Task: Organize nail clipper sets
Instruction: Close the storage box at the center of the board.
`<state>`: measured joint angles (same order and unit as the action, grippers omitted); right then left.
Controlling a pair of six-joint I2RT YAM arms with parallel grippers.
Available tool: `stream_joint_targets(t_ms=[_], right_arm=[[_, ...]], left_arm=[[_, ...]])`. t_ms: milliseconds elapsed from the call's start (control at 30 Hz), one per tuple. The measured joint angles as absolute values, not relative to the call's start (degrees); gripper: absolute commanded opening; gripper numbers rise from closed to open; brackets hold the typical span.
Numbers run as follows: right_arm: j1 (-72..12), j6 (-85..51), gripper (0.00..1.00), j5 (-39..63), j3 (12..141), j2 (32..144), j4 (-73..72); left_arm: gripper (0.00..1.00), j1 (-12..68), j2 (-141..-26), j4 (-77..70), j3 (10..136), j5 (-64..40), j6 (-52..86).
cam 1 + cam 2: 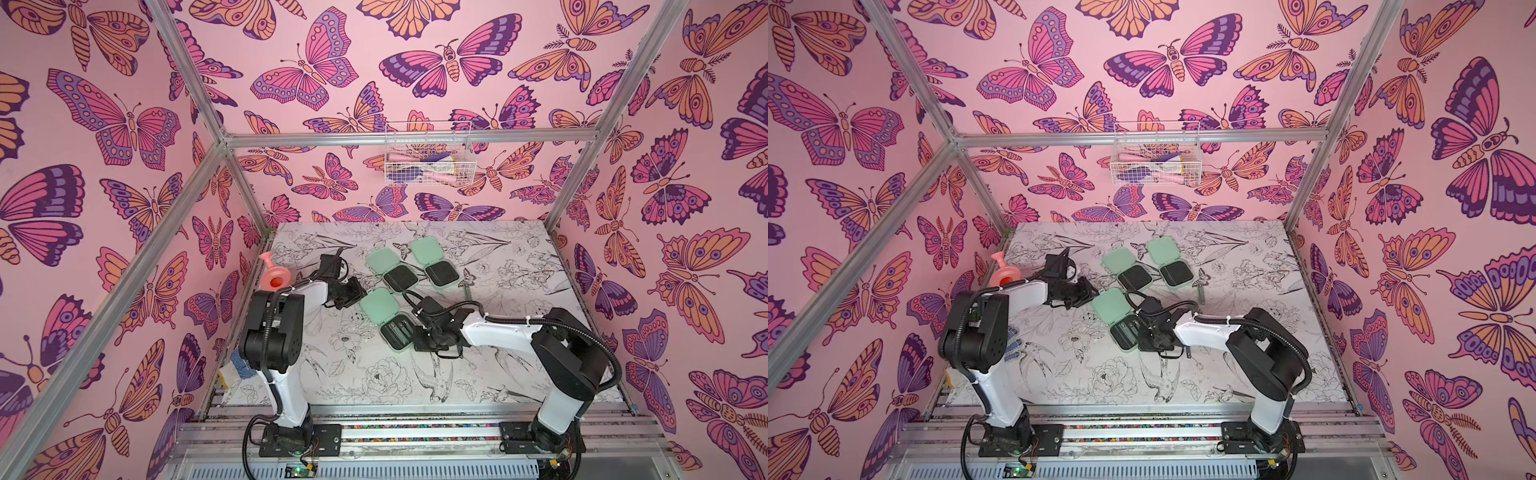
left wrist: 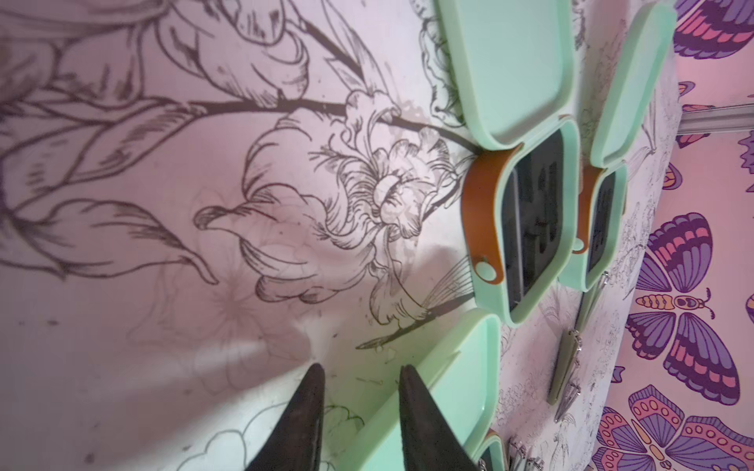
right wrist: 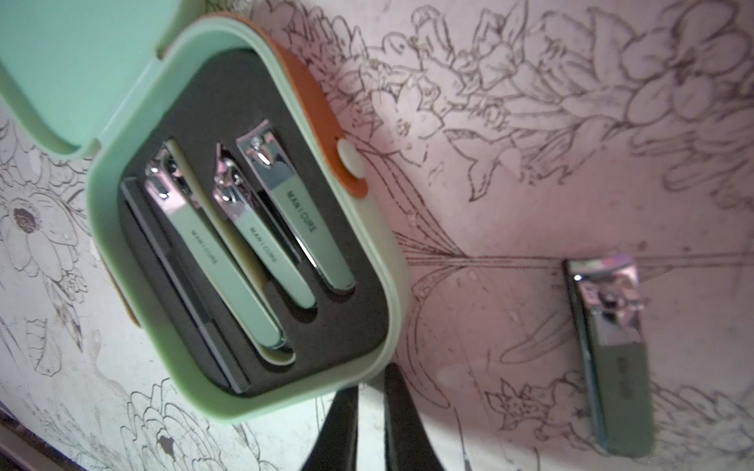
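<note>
Since the near case (image 3: 102, 228) holds three clippers (image 3: 228, 253) and a dark file (image 3: 179, 285) bedded in black foam slots, filling it looks done, and folding its lid (image 2: 461, 367) shut seems the likely next step. The right gripper (image 3: 373, 377) sits just off the case's rim, fingers drawn nearly together on nothing. The left gripper (image 2: 360, 367) waits hard by the lid's edge, partly open and empty. That lid is smooth mint plastic with rounded corners, lying flat on the flower-printed table (image 3: 530, 163), so lifting it calls for a fingertip under a thin lip. A tan strap (image 3: 310, 102) with a snap stud wraps the case's side. One loose clipper (image 3: 612, 359), shiny steel with a matte green lever, lies well apart. A back case (image 1: 382, 259) and its neighbour (image 1: 426, 249) lie open; whether they hold tools I cannot tell.
</note>
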<state>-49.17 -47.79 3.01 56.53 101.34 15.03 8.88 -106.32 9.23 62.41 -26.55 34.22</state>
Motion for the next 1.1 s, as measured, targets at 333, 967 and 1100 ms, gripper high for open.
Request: stream_joint_targets(t_ms=[333, 967, 1100], right_arm=[[-49.19, -47.79, 0.16, 3.11, 57.84, 102.35, 15.18], [-49.12, -47.53, 0.16, 0.8, 64.27, 107.94, 12.16], [-48.31, -46.85, 0.17, 0.03, 65.6, 108.73, 11.33]], left_arm=[[0.34, 9.89, -99.96, 9.13, 60.99, -27.92, 35.44], [0.35, 19.16, -87.13, 11.35, 48.07, -32.23, 37.91], [0.35, 20.12, -87.13, 12.08, 45.04, -31.33, 38.63]])
